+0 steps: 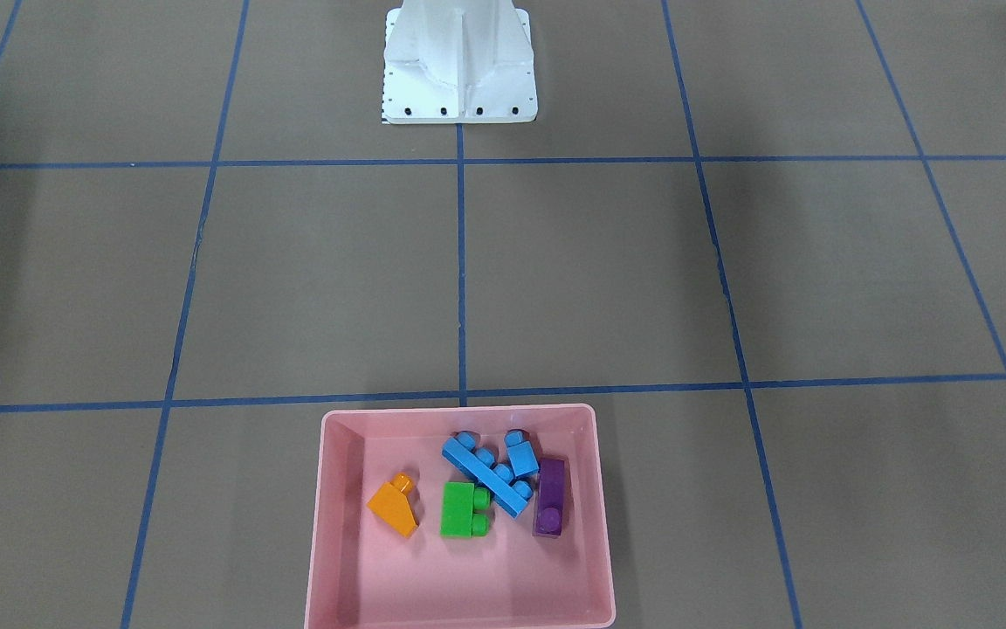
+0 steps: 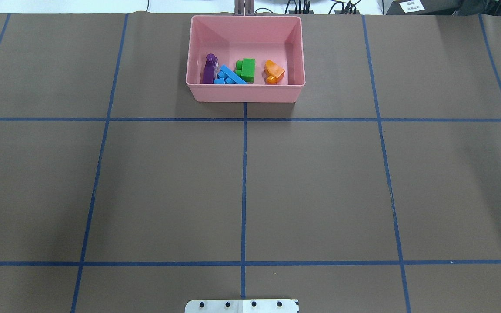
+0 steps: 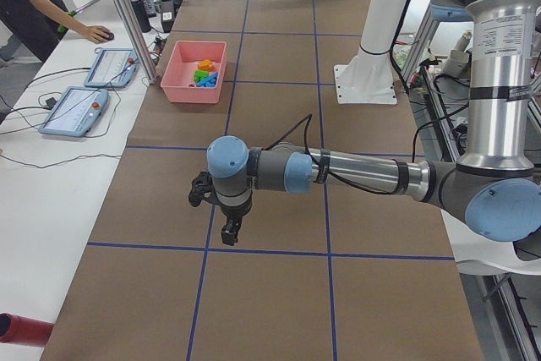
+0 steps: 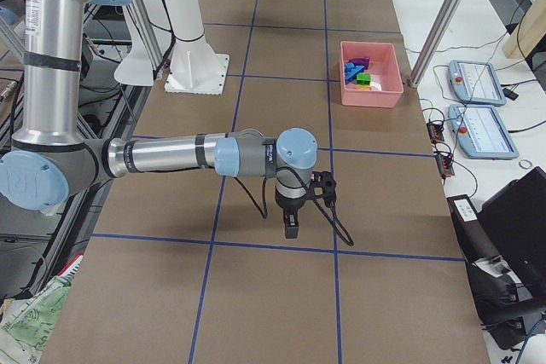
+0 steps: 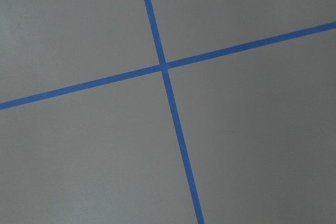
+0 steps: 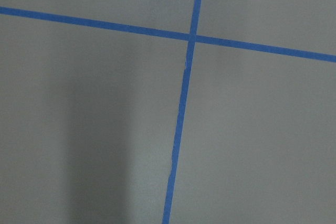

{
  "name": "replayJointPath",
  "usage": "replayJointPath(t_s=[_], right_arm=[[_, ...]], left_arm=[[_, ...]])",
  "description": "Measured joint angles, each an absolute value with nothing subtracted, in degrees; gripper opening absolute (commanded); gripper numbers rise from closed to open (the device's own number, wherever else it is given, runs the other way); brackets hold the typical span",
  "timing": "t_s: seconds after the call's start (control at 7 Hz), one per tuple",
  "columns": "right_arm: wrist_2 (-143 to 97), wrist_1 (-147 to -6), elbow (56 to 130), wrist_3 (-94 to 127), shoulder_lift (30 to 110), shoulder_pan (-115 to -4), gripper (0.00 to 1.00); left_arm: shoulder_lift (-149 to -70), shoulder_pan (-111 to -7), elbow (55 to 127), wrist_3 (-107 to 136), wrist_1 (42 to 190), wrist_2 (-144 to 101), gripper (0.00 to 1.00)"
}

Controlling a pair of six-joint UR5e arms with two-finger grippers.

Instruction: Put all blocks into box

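Observation:
The pink box [image 1: 459,412] holds all the blocks: the orange sloped one [image 1: 394,507], the green two-stud [image 1: 461,509], the long blue four-stud [image 1: 485,476], the small blue one-stud [image 1: 520,454] and the purple oblong [image 1: 549,498]. In the overhead view the box [image 2: 245,93] sits at the table's far middle. My left gripper [image 3: 228,230] and right gripper [image 4: 291,226] show only in the side views, pointing down over bare table far from the box. I cannot tell whether they are open or shut. Both wrist views show only brown table and blue tape.
The white robot base [image 1: 459,61] stands at the table's near middle edge. Blue tape lines grid the brown table. Teach pendants [image 3: 76,112] lie on the white side bench, where an operator [image 3: 34,6] stands. A red cylinder [image 3: 21,327] lies at the left end.

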State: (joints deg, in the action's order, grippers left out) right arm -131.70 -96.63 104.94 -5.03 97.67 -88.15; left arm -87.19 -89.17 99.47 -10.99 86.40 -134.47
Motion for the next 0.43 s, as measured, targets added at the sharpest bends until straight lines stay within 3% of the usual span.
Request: replayJointPath(t_s=[0.43], right_arm=[[-132.10,-96.67,104.94,-5.02,97.84,-88.15,1.00]], left_arm=[[-87.19,-89.17,99.39,-10.99,86.34,-134.47,1.00]])
